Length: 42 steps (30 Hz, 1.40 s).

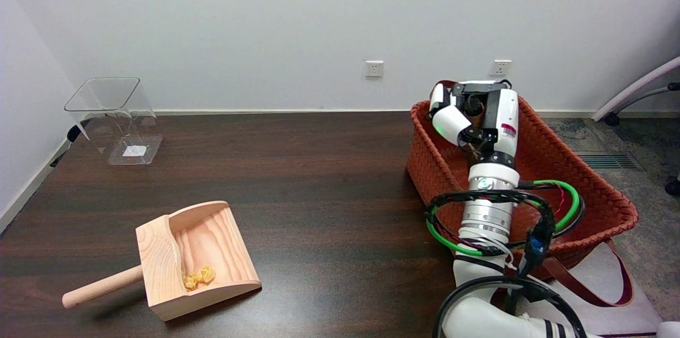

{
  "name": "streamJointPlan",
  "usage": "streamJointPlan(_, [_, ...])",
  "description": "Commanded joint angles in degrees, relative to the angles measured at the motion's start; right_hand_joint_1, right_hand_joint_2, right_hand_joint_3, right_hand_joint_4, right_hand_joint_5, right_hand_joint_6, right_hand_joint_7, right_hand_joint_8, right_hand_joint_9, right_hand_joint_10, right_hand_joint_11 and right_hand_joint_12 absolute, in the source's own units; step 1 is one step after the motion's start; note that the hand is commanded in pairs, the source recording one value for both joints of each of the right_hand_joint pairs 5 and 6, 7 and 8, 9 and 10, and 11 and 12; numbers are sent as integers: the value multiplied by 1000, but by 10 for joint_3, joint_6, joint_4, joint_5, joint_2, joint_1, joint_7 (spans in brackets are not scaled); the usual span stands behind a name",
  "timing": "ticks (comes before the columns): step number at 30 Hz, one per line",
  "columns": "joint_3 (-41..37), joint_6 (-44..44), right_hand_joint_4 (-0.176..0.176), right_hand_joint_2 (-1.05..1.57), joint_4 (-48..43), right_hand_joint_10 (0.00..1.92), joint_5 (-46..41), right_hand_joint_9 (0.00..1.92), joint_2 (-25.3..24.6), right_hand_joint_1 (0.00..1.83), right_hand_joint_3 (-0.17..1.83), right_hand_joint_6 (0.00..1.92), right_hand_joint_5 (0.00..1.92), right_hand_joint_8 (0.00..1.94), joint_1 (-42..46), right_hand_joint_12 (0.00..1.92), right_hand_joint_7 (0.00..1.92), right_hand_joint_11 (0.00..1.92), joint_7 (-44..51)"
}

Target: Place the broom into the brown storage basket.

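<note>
My right hand point(470, 112) hangs over the far end of the brown woven storage basket point(595, 189), fingers curled downward. Between the fingers shows a brown wooden piece, the broom's handle point(474, 108), which the hand grips. A few straw-coloured bristles point(472, 154) stick out just below the wrist. The hand and forearm hide the rest of the broom. I cannot tell whether the broom touches the basket floor.
A wooden dustpan point(196, 253) with yellow crumpled scraps point(199, 276) lies at the table's front left. A clear plastic bin point(119, 120) stands at the back left. The basket's leather straps point(595, 285) hang off the table's right edge. A chair base point(637, 93) stands at the far right.
</note>
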<state>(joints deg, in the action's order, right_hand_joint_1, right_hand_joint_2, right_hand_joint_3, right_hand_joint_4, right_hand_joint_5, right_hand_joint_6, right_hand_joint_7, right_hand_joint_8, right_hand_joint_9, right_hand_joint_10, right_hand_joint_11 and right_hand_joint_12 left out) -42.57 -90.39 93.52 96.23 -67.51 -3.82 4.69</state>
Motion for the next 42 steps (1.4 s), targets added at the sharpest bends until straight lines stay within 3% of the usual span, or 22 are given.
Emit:
streamJointPlan(1, [4,-12,0,1571,-75,1920,-85,1920,14,1207,761,1920,1920,1920,3,1920,1920,1920,-169])
streamJointPlan(16, [0,10,0,1571,-85,1920,-90,1920,17,1198,734,1920,1920,1920,1,1920,1920,1920,-184])
streamJointPlan(21, [0,26,0,1571,-85,1920,-77,1920,24,1028,635,1920,1920,1901,-2,1920,1901,1920,-184])
streamJointPlan(22, [-1,28,0,1571,-86,1837,-71,1837,26,994,697,1837,1837,1861,-3,1837,1861,1837,-185])
streamJointPlan(25, [-1,30,0,1187,-81,1328,-54,1328,33,1097,917,1328,1328,1525,-8,1328,1525,1328,-183])
streamJointPlan(28, [-2,37,0,822,-67,1122,-37,1122,42,1113,1254,1122,1122,1199,-14,1122,1199,1122,-183])
streamJointPlan(34, [-4,67,0,519,-23,833,-6,833,56,1061,1374,833,833,578,-24,833,578,833,-157])
streamJointPlan(42, [-23,78,0,386,25,583,36,583,68,1051,1281,583,583,444,-18,583,444,583,-61])
